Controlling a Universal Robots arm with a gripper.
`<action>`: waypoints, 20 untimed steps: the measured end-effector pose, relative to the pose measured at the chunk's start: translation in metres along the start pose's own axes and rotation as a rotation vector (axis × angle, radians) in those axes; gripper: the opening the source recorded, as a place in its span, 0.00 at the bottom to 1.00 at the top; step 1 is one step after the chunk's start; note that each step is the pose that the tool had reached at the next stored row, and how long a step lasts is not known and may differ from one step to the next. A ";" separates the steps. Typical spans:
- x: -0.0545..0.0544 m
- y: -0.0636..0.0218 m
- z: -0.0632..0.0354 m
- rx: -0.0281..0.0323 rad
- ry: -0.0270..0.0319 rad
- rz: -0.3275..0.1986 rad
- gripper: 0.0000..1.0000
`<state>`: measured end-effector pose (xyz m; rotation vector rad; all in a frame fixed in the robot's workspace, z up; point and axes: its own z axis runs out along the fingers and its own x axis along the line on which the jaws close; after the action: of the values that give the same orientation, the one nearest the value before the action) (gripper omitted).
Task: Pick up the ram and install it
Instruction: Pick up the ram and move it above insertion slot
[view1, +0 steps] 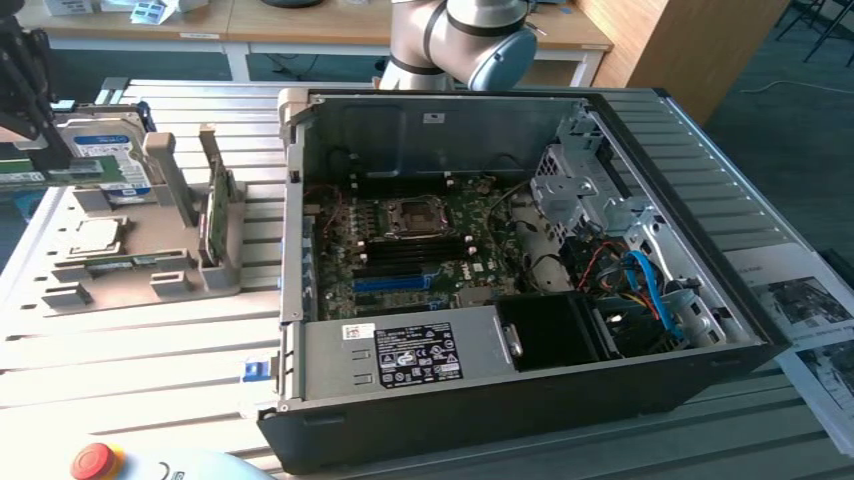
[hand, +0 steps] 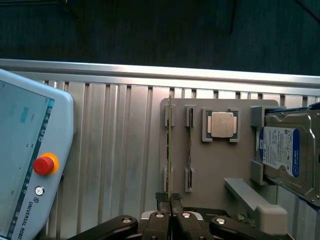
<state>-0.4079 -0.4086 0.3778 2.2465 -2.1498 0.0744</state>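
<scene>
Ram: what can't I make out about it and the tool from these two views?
- ram, wrist view: it is seen edge-on, so both faces are hidden. The tool lines up with its end and grips it.
- tool, wrist view: its body is cut off by the frame edge.
- motherboard slots, exterior view: too small to read their latches.
- hard drive, wrist view: partly cut off by the frame edge.
</scene>
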 end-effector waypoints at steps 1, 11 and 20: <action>0.000 0.0000 -0.0019 0.0000 0.0000 0.000 0.12; 0.000 -0.0001 -0.0063 0.0009 0.0001 0.000 0.12; 0.000 -0.0001 -0.0062 0.0130 -0.0015 0.001 0.12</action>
<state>-0.4079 -0.4087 0.3841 2.2534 -2.1572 0.0869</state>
